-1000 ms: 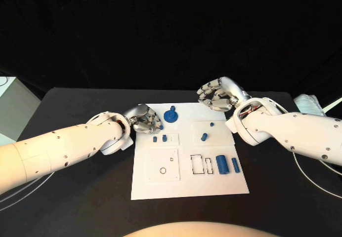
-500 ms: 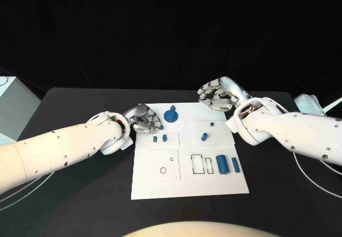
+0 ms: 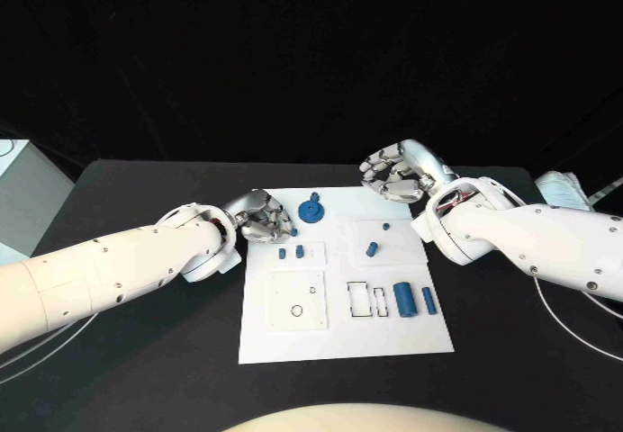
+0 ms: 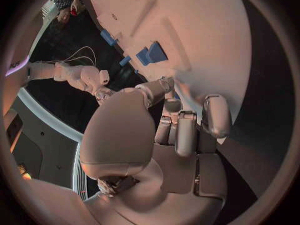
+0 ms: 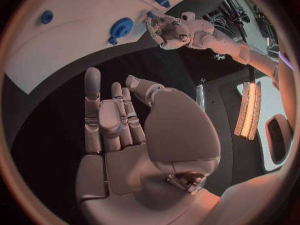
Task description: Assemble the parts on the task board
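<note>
Left hand fingers curled, empty, at board far-left edge; right hand likewise. Risk: knuckles nudging blue knob.

Right robot hand fingers partly curled, holding nothing; task board beyond, blue gear on it.

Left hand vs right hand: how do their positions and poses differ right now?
The left hand sits at the task board's far left edge, fingers partly over it; the right hand hovers beyond the far right corner, off the board. The left hand's fingers curl tighter; the right hand's are looser. Both hold nothing.
</note>
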Robot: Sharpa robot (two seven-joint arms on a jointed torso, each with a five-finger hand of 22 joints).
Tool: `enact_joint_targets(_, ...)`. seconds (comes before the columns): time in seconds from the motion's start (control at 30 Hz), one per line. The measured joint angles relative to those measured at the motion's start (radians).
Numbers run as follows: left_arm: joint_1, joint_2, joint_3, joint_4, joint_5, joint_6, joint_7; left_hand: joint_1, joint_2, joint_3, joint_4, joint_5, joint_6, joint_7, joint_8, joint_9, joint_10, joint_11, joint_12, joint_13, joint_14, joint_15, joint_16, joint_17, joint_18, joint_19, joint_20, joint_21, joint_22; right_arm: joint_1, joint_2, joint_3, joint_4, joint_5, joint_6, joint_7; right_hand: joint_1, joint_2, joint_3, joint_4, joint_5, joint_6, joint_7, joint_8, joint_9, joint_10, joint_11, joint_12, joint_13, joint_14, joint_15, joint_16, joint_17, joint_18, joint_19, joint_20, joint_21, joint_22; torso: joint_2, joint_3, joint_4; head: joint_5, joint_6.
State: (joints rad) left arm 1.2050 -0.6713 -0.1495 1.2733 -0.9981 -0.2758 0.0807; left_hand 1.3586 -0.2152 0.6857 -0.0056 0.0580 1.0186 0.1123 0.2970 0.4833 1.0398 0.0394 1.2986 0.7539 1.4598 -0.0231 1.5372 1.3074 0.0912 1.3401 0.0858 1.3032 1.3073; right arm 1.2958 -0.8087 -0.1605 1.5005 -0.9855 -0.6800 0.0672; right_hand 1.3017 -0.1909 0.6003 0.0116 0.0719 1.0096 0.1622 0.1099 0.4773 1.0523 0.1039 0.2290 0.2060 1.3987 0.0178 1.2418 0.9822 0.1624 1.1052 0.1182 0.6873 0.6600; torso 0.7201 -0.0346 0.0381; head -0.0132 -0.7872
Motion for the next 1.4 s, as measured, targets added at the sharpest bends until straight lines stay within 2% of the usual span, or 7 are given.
enact_joint_targets(0.43, 0.0, -0.007, 0.002, -0.002, -0.001, -0.001, -0.002, 0.0, 0.0, 0.0, -0.006, 0.0, -0.015, 0.007, -0.014, -0.004, -0.02, 0.005, -0.009, -0.019, 0.004, 0.004, -0.004, 0.0, 0.0, 0.0, 0.0, 0.0, 0.001, 0.0, -0.001, 0.0, 0.0, 0.0, 0.0, 0.0, 0.0, 0.0, 0.0, 0.0, 0.0, 0.0, 0.0, 0.0, 0.0, 0.0, 0.0, -0.005, -0.004, 0.0, 0.0, 0.0, -0.001, 0.0, 0.0, 0.0, 0.0, 0.0, 0.0, -0.0004, 0.0, 0.0, 0.0)
enact_joint_targets(0.67, 0.0, -0.012, 0.017, -0.001, -0.001, -0.003, -0.003, 0.0, 0.0, 0.003, -0.008, 0.0, -0.031, 0.015, -0.023, -0.008, -0.032, 0.009, -0.017, -0.031, 0.007, 0.007, -0.004, 0.0, 0.0, 0.0, 0.0, -0.004, 0.001, 0.0, -0.001, 0.0, 0.0, 0.0, 0.0, 0.0, 0.0, 0.0, 0.0, 0.0, 0.0, 0.0, 0.0, 0.0, 0.0, 0.0, 0.0, -0.005, -0.004, 0.0, 0.0, 0.0, -0.001, 0.0, 0.0, 0.0, 0.0, 0.0, 0.0, -0.0005, 0.0001, 0.0, 0.0)
enact_joint_targets(0.8, 0.0, -0.019, 0.035, 0.007, -0.001, -0.005, 0.0, -0.006, -0.006, 0.005, -0.011, 0.004, -0.07, 0.023, -0.052, -0.016, -0.15, 0.02, -0.092, -0.169, -0.004, 0.022, -0.023, 0.0, 0.0, -0.031, 0.012, -0.04, 0.001, 0.0, -0.001, 0.0, 0.0, 0.0, 0.0, 0.0, 0.0, 0.0, 0.0, 0.0, 0.0, 0.0, 0.0, 0.0, 0.0, 0.0, 0.0, -0.005, -0.004, 0.0, 0.0, 0.0, -0.001, 0.0, 0.0, 0.0, 0.0, 0.0, 0.0, -0.0004, 0.0, -0.001, 0.0)
enact_joint_targets(0.87, 0.0, -0.027, 0.045, 0.018, -0.001, -0.006, 0.004, -0.017, -0.017, 0.002, -0.014, 0.004, -0.082, 0.028, -0.058, -0.017, -0.185, 0.023, -0.114, -0.205, -0.028, 0.027, -0.037, -0.01, 0.0, -0.06, 0.016, -0.072, 0.001, 0.0, -0.002, 0.0, 0.0, 0.0, 0.0, 0.0, 0.0, 0.0, 0.0, 0.0, 0.0, 0.0, 0.0, 0.0, 0.0, 0.0, 0.0, -0.005, -0.004, 0.0, 0.0, 0.0, -0.001, 0.0, 0.0, 0.0, 0.0, 0.0, 0.0, -0.0004, 0.0, -0.001, 0.0)
enact_joint_targets(0.97, 0.0, -0.042, 0.056, 0.039, 0.0, -0.007, 0.012, -0.029, -0.028, -0.002, -0.012, 0.004, -0.095, 0.03, -0.058, -0.014, -0.235, 0.027, -0.16, -0.232, -0.119, 0.031, -0.091, -0.136, 0.027, -0.151, 0.023, -0.179, -0.044, 0.0, -0.002, 0.0, -0.001, 0.0, 0.0, 0.0, 0.0, 0.0, 0.0, 0.0, 0.0, 0.0, 0.0, 0.0, 0.0, 0.0, 0.0, -0.005, -0.004, 0.0, 0.0, 0.0, -0.001, 0.0, 0.0, 0.0, 0.0, 0.0, 0.0, 0.0, 0.0, 0.001, 0.0)
enact_joint_targets(1.17, 0.0, -0.069, 0.068, 0.082, 0.001, -0.006, 0.041, -0.04, -0.04, -0.022, -0.01, 0.004, -0.1, 0.036, -0.048, -0.005, -0.261, 0.036, -0.181, -0.25, -0.2, 0.039, -0.137, -0.239, 0.048, -0.243, 0.032, -0.292, -0.115, 0.0, -0.004, 0.0, -0.001, 0.0, 0.0, 0.0, 0.0, 0.0, 0.0, 0.0, 0.0, 0.0, 0.0, 0.0, 0.0, 0.0, 0.0, -0.005, -0.004, 0.0, 0.0, 0.0, -0.001, 0.0, 0.0, 0.0, 0.0, 0.0, 0.0, 0.0006, 0.0005, 0.001, 0.0)
enact_joint_targets(1.4, 0.0, -0.07, 0.072, 0.101, -0.001, 0.002, 0.074, -0.04, -0.039, -0.038, -0.013, 0.004, -0.094, 0.029, -0.025, -0.002, -0.255, 0.03, -0.156, -0.242, -0.185, 0.036, -0.121, -0.201, 0.048, -0.234, 0.032, -0.277, -0.104, 0.0, -0.005, 0.0, -0.002, 0.0, 0.0, 0.0, 0.0, 0.0, 0.0, 0.0, 0.0, 0.0, 0.0, 0.0, 0.0, 0.0, 0.0, -0.005, -0.004, 0.0, 0.0, 0.0, -0.001, 0.0, 0.0, 0.0, 0.0, 0.0, 0.0, 0.0001, -0.0005, 0.002, 0.001)
